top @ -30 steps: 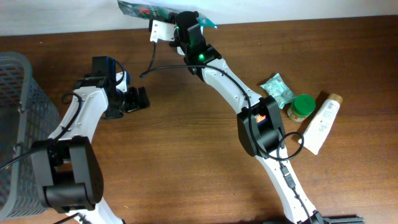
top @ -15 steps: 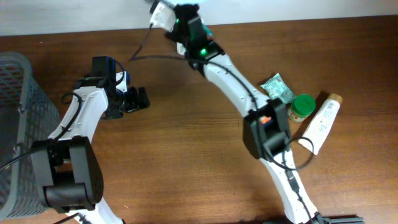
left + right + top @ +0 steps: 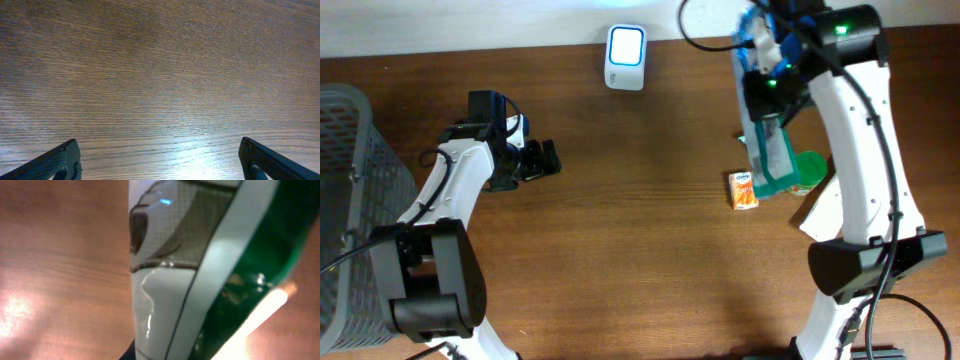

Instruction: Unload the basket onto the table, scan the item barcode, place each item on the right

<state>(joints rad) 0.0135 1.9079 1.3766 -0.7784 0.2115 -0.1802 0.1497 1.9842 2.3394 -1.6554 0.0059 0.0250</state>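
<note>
The right gripper [image 3: 765, 100] is clamping shut on the top edge of the packet [image 3: 772, 155]; the packet is hanging limp beneath it over the right side of the table [image 3: 640, 250], near an orange carton [image 3: 744, 190] and a green-lidded jar [image 3: 810, 170], well apart from the scanner [image 3: 626, 58]; it is looking light, soft and glossy, likely to swing and crease, so pinching the sealed rim is probably suiting it best; the left gripper [image 3: 538, 160] is hovering wide open, holding nothing.
</note>
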